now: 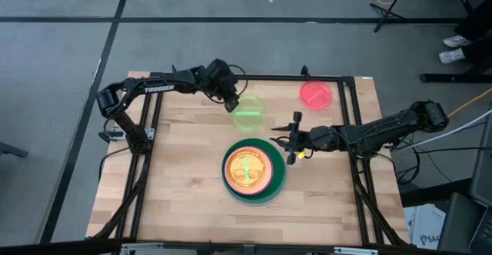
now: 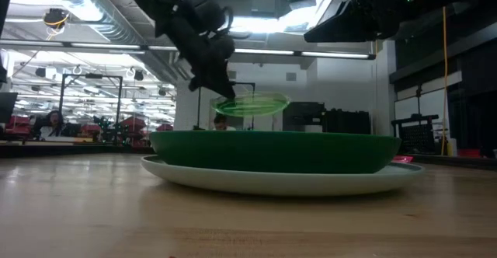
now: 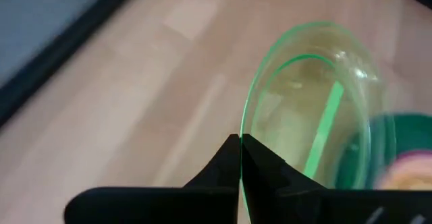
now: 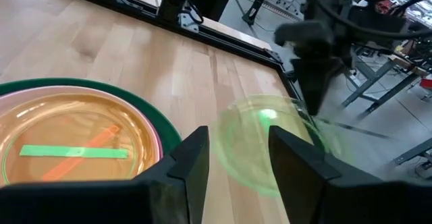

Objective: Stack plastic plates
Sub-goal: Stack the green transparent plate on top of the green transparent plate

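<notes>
Translucent lime plate is hanging in the air just far-left of the stack, pinched by its rim so it can be carried flat over and dropped on top. Left hand is clamping that rim, fingers together on the edge. Right hand is hovering just right of the stack, fingers apart, holding nothing, likely waiting. Red-pink plate is sitting alone at the table's far right. "TROSSEN" is readable on the left arm.
</notes>
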Robot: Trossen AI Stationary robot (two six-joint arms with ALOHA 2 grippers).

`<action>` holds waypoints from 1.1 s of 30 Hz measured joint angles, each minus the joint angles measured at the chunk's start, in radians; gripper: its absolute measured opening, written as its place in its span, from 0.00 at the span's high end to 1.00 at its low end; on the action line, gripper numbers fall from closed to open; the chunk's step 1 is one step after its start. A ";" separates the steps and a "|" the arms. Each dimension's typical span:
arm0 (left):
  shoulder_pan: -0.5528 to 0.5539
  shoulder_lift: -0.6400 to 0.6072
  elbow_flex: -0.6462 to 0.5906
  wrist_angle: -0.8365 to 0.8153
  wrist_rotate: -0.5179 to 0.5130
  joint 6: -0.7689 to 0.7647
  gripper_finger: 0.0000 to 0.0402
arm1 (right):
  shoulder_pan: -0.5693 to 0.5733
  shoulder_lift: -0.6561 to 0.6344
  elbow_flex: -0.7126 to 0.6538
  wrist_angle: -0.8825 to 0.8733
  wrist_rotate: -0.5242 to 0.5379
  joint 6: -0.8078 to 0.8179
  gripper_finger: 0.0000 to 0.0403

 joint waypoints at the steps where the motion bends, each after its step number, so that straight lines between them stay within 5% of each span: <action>1: -0.016 0.000 0.000 -0.007 0.005 0.000 1.00 | 0.000 0.000 0.000 0.000 0.000 0.000 0.63; 21: -0.326 0.000 0.001 -0.055 -0.010 -0.031 1.00 | 0.000 0.000 0.000 0.001 -0.029 0.002 0.63; 33: -0.485 0.010 0.002 -0.064 -0.114 -0.064 1.00 | 0.000 0.000 0.000 0.002 -0.030 0.003 0.63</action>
